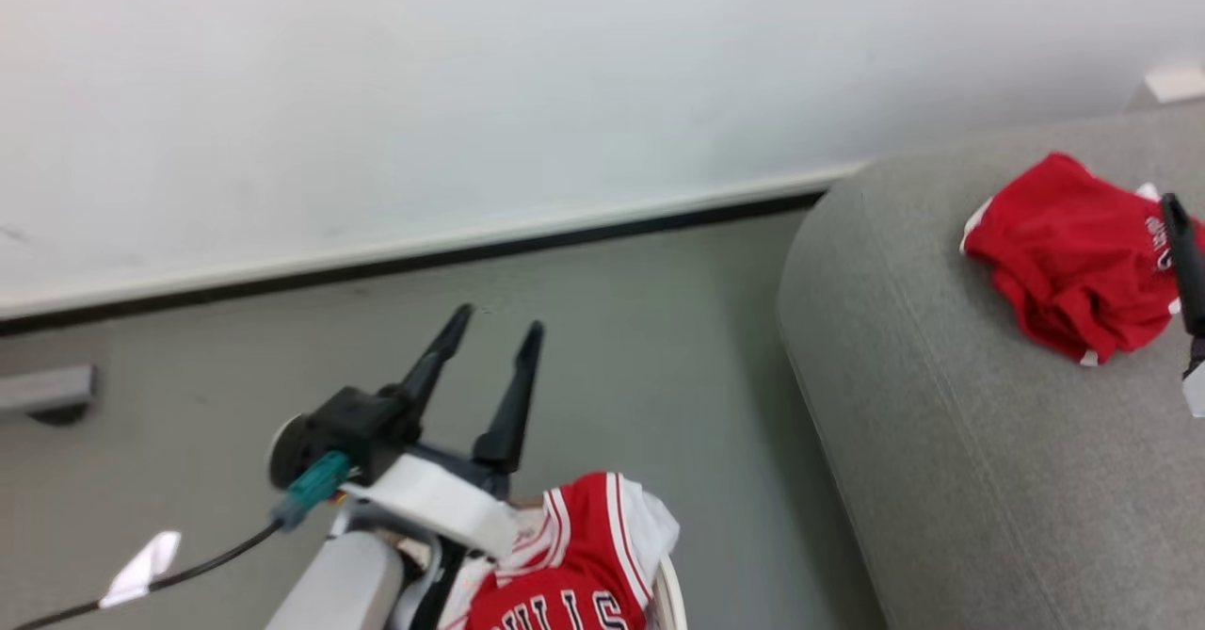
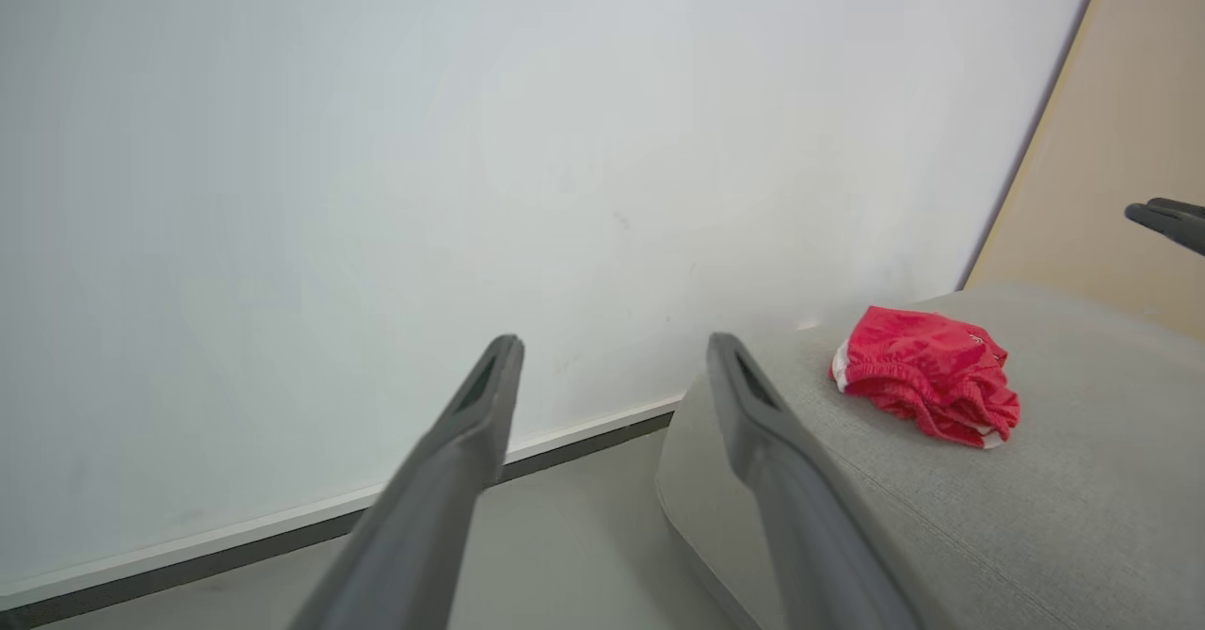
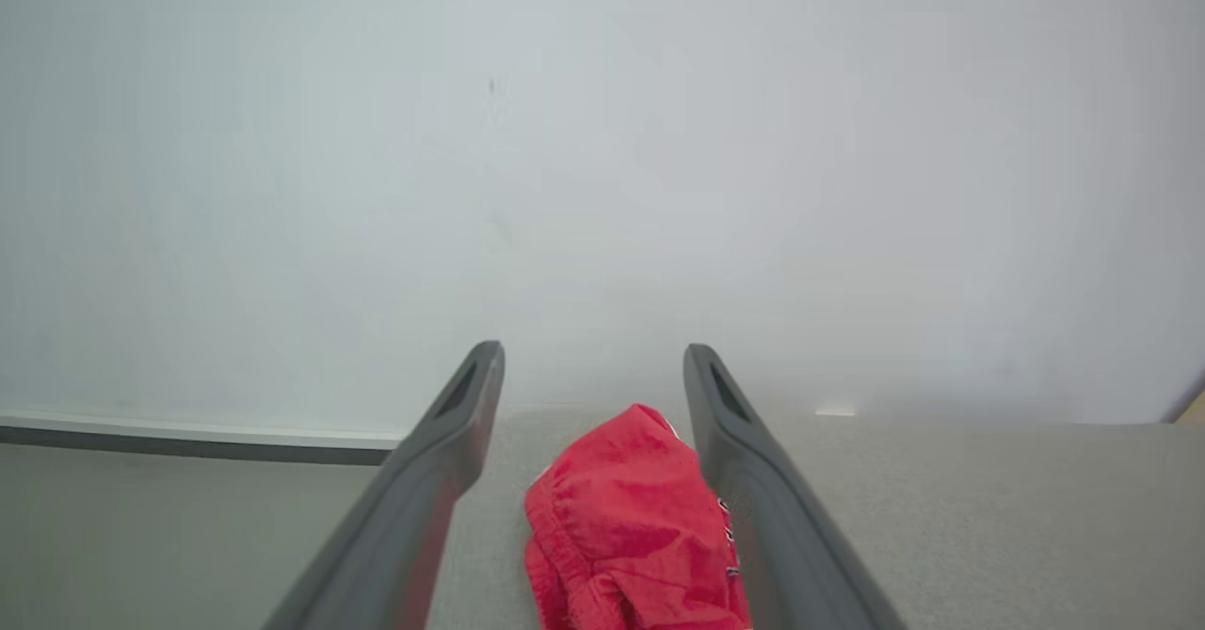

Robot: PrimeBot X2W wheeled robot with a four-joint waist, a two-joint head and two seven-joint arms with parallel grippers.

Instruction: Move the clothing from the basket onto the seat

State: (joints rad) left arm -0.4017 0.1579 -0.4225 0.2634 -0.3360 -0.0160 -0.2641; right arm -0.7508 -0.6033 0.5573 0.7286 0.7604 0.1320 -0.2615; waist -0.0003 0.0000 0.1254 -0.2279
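Observation:
A crumpled red garment [image 1: 1073, 253] with white trim lies on the grey seat [image 1: 941, 404], near its rounded left end. My right gripper [image 3: 593, 352] hovers over that garment [image 3: 631, 526], open and holding nothing; one of its dark fingers [image 1: 1181, 253] shows at the head view's right edge. A red jersey [image 1: 574, 564] with white lettering lies in the basket [image 1: 670, 592], whose white rim shows at the bottom. My left gripper [image 1: 497, 319] stands open and empty above the basket, pointing at the wall. The left wrist view shows the left gripper [image 2: 612, 343], the garment [image 2: 927, 385] and the seat [image 2: 1083, 517].
A white wall [image 1: 471, 93] with a dark-edged baseboard [image 1: 471, 249] runs behind the grey floor [image 1: 640, 357]. A grey fixture [image 1: 47, 390] sits at the far left. A black cable [image 1: 188, 564] trails from my left wrist. A beige panel [image 2: 1130, 140] stands beyond the seat.

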